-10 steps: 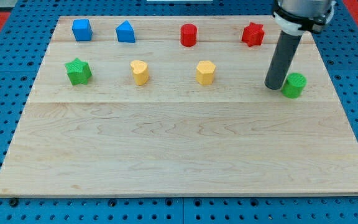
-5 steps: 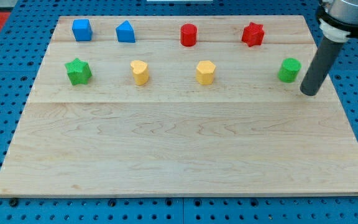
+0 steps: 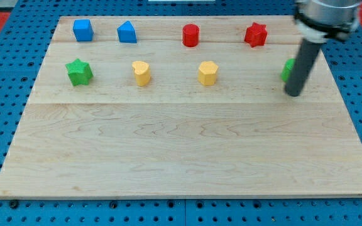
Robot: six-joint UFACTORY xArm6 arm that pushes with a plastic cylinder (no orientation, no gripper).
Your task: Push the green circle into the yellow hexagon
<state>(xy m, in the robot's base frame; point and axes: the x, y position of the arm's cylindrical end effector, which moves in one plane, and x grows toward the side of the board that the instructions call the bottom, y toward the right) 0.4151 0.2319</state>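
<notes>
The green circle (image 3: 287, 69) sits near the board's right side, mostly hidden behind my rod. My tip (image 3: 293, 93) is moving just over the board just below the green circle, touching or nearly touching it. The yellow hexagon (image 3: 208, 73) stands well to the left of the circle, in the same row.
A yellow heart (image 3: 141, 73) and a green star (image 3: 79, 71) share that row further left. Along the top are a blue cube (image 3: 82, 29), a blue triangle block (image 3: 127, 32), a red cylinder (image 3: 191, 35) and a red star (image 3: 255, 34). The wooden board (image 3: 181, 157) lies on blue pegboard.
My tip went from the circle's left to its right, and has now swung back left in front of it. The green circle moved up and slightly left early on.
</notes>
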